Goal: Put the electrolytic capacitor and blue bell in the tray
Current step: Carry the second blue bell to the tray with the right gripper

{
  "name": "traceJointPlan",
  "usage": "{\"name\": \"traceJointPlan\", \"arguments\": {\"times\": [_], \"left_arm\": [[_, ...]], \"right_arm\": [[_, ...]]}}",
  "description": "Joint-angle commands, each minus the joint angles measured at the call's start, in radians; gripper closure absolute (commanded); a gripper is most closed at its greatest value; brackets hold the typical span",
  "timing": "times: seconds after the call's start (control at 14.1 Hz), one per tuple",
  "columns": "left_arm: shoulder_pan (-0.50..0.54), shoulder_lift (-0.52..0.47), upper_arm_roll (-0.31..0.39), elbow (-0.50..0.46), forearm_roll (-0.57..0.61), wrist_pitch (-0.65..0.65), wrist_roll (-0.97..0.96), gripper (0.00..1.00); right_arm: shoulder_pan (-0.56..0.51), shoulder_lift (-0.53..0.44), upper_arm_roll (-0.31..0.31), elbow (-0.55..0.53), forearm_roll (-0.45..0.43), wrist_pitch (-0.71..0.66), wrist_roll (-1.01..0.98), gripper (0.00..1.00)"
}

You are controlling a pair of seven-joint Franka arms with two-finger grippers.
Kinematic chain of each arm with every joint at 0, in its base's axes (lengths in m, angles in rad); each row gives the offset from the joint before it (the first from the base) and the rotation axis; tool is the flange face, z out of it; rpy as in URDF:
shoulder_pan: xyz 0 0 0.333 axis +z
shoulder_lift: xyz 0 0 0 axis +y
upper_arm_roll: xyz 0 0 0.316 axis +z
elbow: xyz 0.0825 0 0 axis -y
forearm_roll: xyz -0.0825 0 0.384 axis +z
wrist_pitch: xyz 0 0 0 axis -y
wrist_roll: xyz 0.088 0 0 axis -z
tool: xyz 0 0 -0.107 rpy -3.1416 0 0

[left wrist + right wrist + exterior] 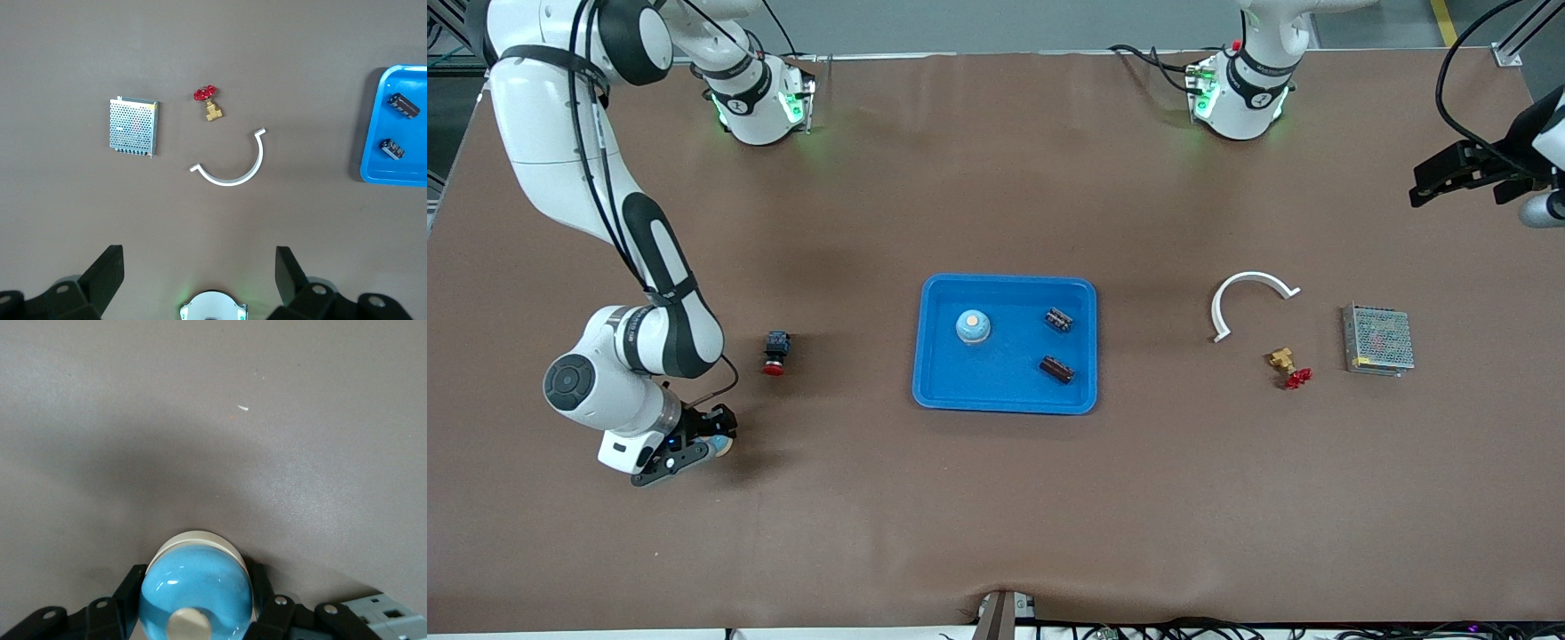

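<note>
The bright-blue tray (1005, 378) lies mid-table and holds a blue bell (972, 325) and two dark electrolytic capacitors (1059, 320) (1056, 369). The tray's edge (400, 175) and both capacitors (404, 105) (393, 149) also show in the left wrist view. My right gripper (707, 442) is low at the table toward the right arm's end, shut on a second blue bell (197, 587) with a white base; its fingers (127, 593) press both sides. My left gripper (1427, 182) hangs open and empty, high over the left arm's end, and waits; its fingers (107, 273) stand wide apart.
A black-and-red push button (775, 352) lies between the right gripper and the tray. Toward the left arm's end lie a white curved piece (1249, 298), a brass valve with a red handle (1288, 366) and a grey mesh box (1378, 340).
</note>
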Motion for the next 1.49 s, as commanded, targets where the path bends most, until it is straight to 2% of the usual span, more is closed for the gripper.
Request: {"name": "traceJointPlan", "arguments": {"times": [0.0, 0.43, 0.92, 1.42], "left_arm": [[0.003, -0.031, -0.013, -0.031, 0.021, 0.016, 0.019, 0.00], [0.001, -0.031, -0.015, -0.034, 0.021, 0.038, 0.021, 0.00], [0.003, -0.031, -0.029, -0.035, 0.022, 0.044, 0.021, 0.00], [0.003, -0.029, -0.032, -0.032, 0.022, 0.044, 0.021, 0.00]], "right_arm": [[0.003, -0.002, 0.004, 0.019, 0.008, -0.008, 0.042, 0.42], [0.026, -0.009, 0.020, 0.057, 0.008, -0.103, 0.194, 0.42], [0.115, -0.054, 0.060, 0.057, 0.008, -0.151, 0.612, 0.42], [0.274, -0.071, 0.090, 0.064, 0.008, -0.151, 1.016, 0.42]]}}
